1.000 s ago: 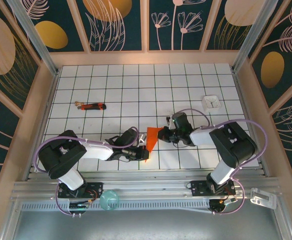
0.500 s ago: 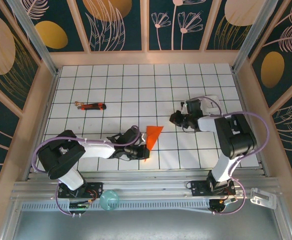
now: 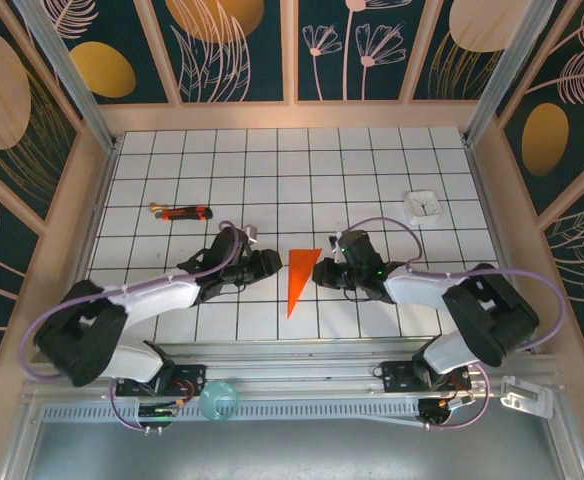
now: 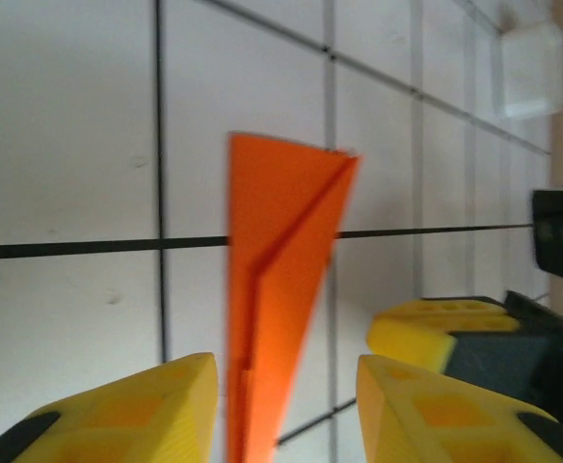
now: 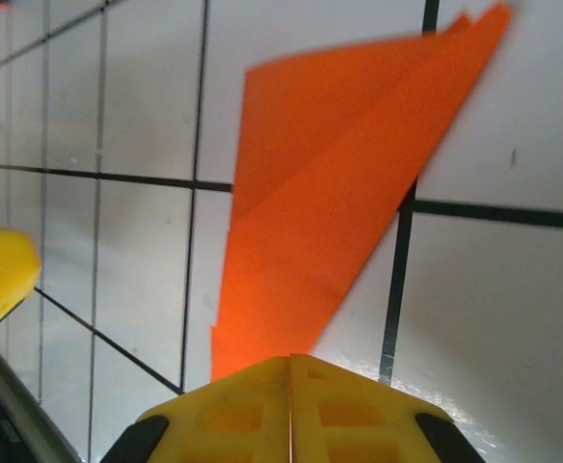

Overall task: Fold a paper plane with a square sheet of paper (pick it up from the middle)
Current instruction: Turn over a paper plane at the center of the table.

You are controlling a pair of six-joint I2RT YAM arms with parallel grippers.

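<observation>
The paper plane (image 3: 300,278) is a slim orange-red dart lying flat on the grid table, wide end toward the back and tip toward the front. In the left wrist view the paper plane (image 4: 280,280) runs from between the fingertips outward, with a raised centre fold. My left gripper (image 3: 269,263) (image 4: 283,365) is just left of it, open, its yellow fingers (image 4: 147,405) clear on either side. My right gripper (image 3: 322,273) (image 5: 291,359) is shut, its tips at the edge of the paper plane (image 5: 330,222); whether they touch it I cannot tell.
A thin red-and-black tool (image 3: 182,211) lies at the back left. A small white square object (image 3: 423,204) (image 4: 532,68) sits at the back right. A teal round part (image 3: 218,399) rests on the front rail. Wooden walls close in the table.
My left gripper has opened, released the plane and drawn back to the left. The plane now lies flat. My right gripper swung away to the right, then returned to the plane.
</observation>
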